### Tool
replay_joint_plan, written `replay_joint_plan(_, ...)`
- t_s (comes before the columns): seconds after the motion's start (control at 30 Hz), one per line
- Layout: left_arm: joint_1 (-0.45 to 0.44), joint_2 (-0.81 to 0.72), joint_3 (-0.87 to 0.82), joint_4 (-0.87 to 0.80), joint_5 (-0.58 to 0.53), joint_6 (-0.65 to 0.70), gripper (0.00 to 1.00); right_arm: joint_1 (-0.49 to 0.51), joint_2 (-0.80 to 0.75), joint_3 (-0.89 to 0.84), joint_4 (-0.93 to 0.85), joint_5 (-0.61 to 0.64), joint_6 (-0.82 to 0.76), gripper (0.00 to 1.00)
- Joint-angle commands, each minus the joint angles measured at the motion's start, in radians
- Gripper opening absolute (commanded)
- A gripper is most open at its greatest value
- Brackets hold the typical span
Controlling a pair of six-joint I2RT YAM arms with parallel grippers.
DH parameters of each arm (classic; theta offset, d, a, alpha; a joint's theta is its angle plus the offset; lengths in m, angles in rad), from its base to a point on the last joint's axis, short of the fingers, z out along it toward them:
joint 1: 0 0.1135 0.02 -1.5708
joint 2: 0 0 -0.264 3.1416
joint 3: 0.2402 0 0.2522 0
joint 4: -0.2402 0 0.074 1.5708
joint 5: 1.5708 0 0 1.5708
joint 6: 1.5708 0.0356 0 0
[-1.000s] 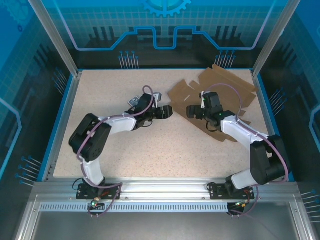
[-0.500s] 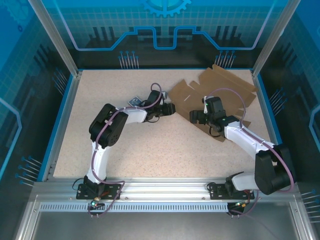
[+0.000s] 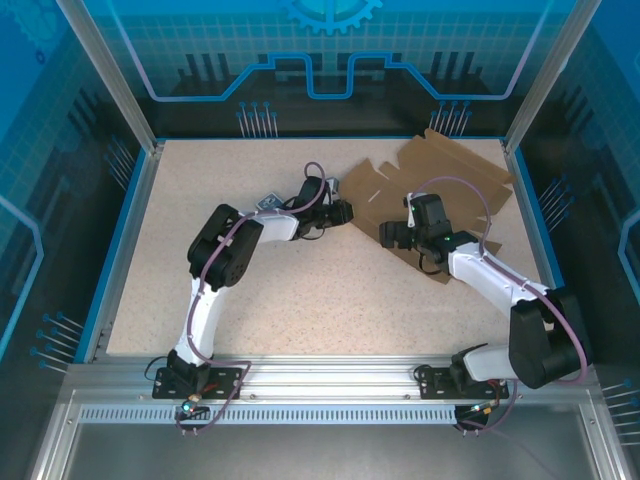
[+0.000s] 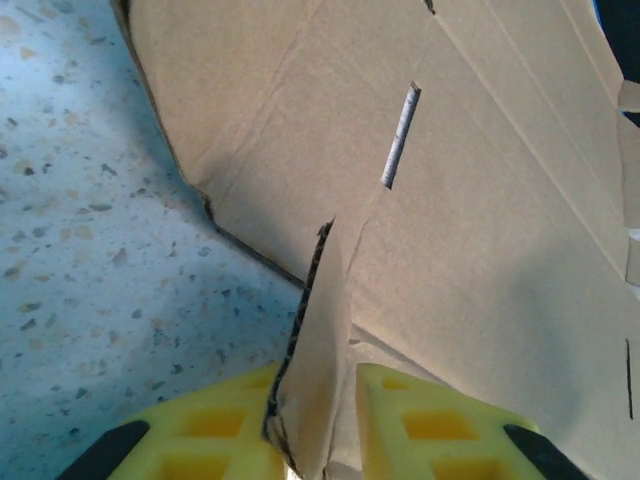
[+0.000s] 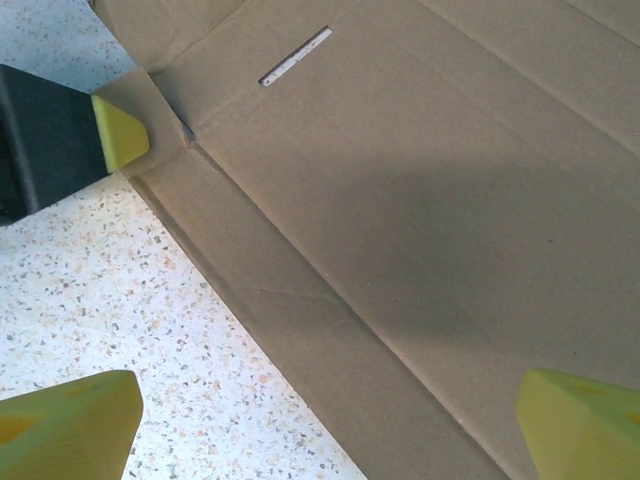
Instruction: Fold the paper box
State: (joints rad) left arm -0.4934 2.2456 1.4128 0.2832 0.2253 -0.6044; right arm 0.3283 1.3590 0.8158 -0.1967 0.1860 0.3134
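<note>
Paper box (image 4: 470, 240) flap in left tool (image 4: 332, 400)

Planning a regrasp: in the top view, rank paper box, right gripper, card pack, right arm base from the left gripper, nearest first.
1. paper box, flap in the left gripper
2. right gripper, to its right
3. card pack, to its left
4. right arm base, near edge

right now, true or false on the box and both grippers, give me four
A flap of the paper box stands between the left gripper's fingers. True.
The right gripper is shut on the cardboard. False: it is open above it, holding nothing.
The box is already folded up. False: it lies as an open sheet.
The box lies on the table's far right part. True.
</note>
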Motion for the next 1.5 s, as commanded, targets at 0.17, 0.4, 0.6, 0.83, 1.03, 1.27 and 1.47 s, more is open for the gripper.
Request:
replay_joint_plan(0.17,0.049,-0.083,-0.046,0.062,0.118,-0.011,0.08,0.044,-0.021,0.088,-0.098,0.078,-0.07,0.97)
replay_joint_plan(0.4,0.119,-0.245,-0.135,-0.094,0.178,0.108,0.05,0.07,-0.036,0.128,-0.136,0.076,-0.115,0.97)
replay_joint_plan(0.6,0.211,-0.214,-0.103,-0.202,0.2,0.161,0.07,0.087,0.052,0.175,-0.122,0.019,-0.112,0.97)
replay_joint_plan(0.83,0.243,-0.187,-0.065,-0.244,0.2,0.18,0.1,0.095,0.168,0.256,-0.162,-0.014,-0.137,0.97)
replay_joint_plan(1.03,0.243,-0.242,-0.103,-0.211,0.227,0.156,0.07,0.128,0.232,0.289,-0.188,-0.116,-0.2,0.94)
replay_joint_plan(1.27,0.242,-0.34,-0.178,-0.187,0.243,0.137,0.07,0.266,0.239,0.281,-0.195,-0.039,-0.353,0.93)
replay_joint_plan(1.47,0.24,-0.387,-0.204,-0.186,0.244,0.137,0.08,0.333,0.289,0.289,-0.216,0.106,-0.408,0.92)
